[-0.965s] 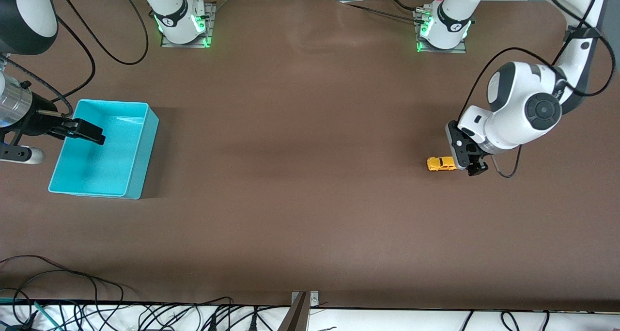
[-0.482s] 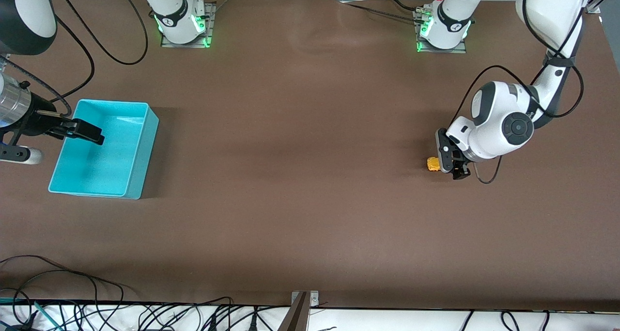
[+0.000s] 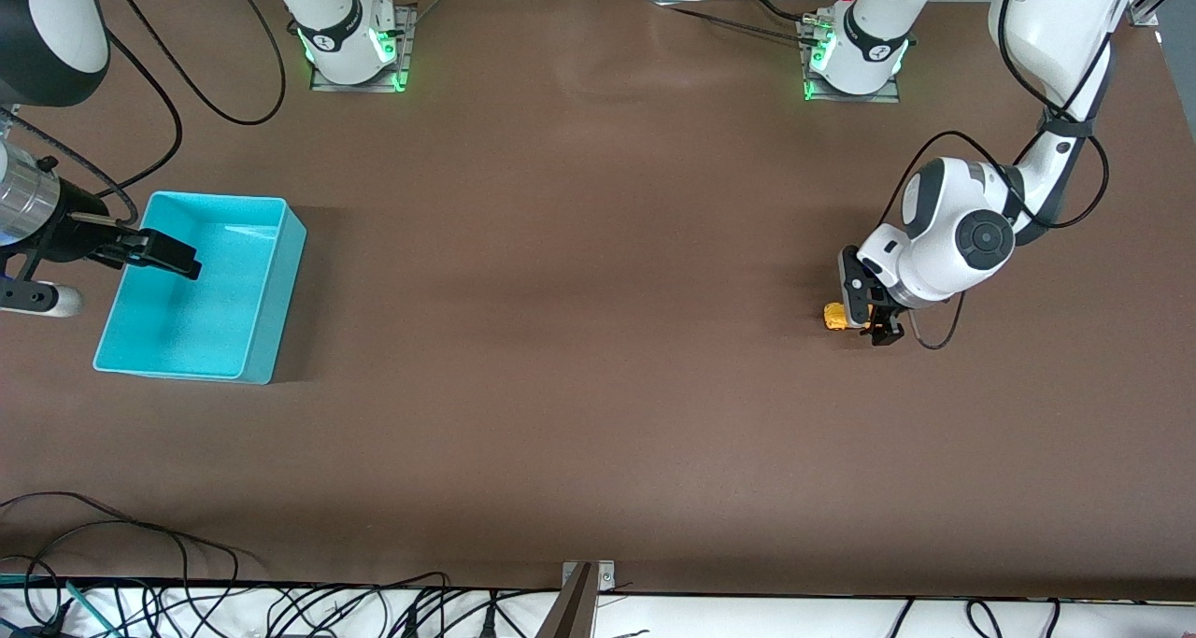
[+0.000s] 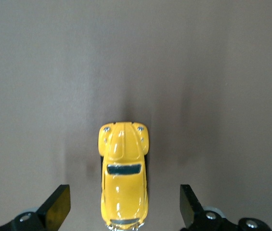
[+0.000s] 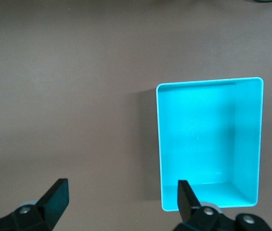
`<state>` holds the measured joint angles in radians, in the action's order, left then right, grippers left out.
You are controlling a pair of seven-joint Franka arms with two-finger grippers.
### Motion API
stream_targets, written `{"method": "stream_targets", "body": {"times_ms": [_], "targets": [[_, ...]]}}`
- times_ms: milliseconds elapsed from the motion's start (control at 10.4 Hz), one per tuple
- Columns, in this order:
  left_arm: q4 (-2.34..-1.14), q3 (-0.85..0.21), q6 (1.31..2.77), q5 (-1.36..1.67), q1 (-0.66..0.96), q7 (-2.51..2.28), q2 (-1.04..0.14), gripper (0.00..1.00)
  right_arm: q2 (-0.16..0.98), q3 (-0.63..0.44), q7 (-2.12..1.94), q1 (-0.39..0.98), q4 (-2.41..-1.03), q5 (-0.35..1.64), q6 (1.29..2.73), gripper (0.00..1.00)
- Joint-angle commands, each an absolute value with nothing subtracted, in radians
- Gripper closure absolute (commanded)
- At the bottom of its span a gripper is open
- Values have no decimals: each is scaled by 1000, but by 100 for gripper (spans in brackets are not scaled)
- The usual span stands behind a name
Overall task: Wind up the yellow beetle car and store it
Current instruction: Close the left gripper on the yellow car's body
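The yellow beetle car (image 3: 834,317) sits on the brown table toward the left arm's end, partly hidden by my left gripper (image 3: 869,313). In the left wrist view the car (image 4: 124,173) lies between the open fingers (image 4: 58,206), with a gap on each side. My left gripper (image 4: 124,211) is low over the car's rear half. My right gripper (image 3: 173,255) is open and empty, held over the edge of the teal bin (image 3: 271,311). The right wrist view shows the bin (image 5: 208,144) empty, beside my right gripper (image 5: 121,204).
Cables lie along the table's edge nearest the front camera (image 3: 280,601). The arm bases (image 3: 350,35) stand at the farthest edge. A wide stretch of bare brown table lies between the bin and the car.
My left gripper has moved down and toward the right arm's end, from beside the car to over it, now straddling its rear. The right arm has not moved.
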<state>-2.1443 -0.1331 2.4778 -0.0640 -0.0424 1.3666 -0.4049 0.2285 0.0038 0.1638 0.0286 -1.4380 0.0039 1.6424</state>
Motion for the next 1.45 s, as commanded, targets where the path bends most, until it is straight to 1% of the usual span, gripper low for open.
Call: {"method": "stream_targets", "body": {"times_ms": [0,193,289,386,482,579,675,772,1061,1351], "targets": [[-2149,-137,2505,-92,-55,1388,-425,0,225,5,161,23,-1437,23,1641,0],[-2149,-137,2505,-92,-55,1388,-426,1,225,5,161,23,-1439,23,1641,0],[-2149,-137,2505,-94,-54,1388,-426,6,225,5,161,23,-1437,23,1641,0],[-2149,-137,2519,-94,-54,1390,-434,10,227,5,161,23,-1437,23,1641,0],[-2149,-137,2526,-94,-55,1390,-443,10,226,5,161,23,-1439,23,1641,0],[-2149,-137,2528,-94,-55,1390,-446,12,225,5,161,23,-1439,23,1641,0],[-2149,-137,2528,-94,-55,1400,-445,44,225,5,161,23,-1439,23,1641,0],[-2149,-138,2528,-97,-61,1425,-443,69,225,5,161,23,-1439,23,1641,0],[-2148,-138,2526,-97,-61,1428,-442,91,226,5,164,23,-1437,23,1641,0],[-2146,-140,2526,-97,-61,1428,-446,91,225,5,164,23,-1439,23,1641,0]]}}
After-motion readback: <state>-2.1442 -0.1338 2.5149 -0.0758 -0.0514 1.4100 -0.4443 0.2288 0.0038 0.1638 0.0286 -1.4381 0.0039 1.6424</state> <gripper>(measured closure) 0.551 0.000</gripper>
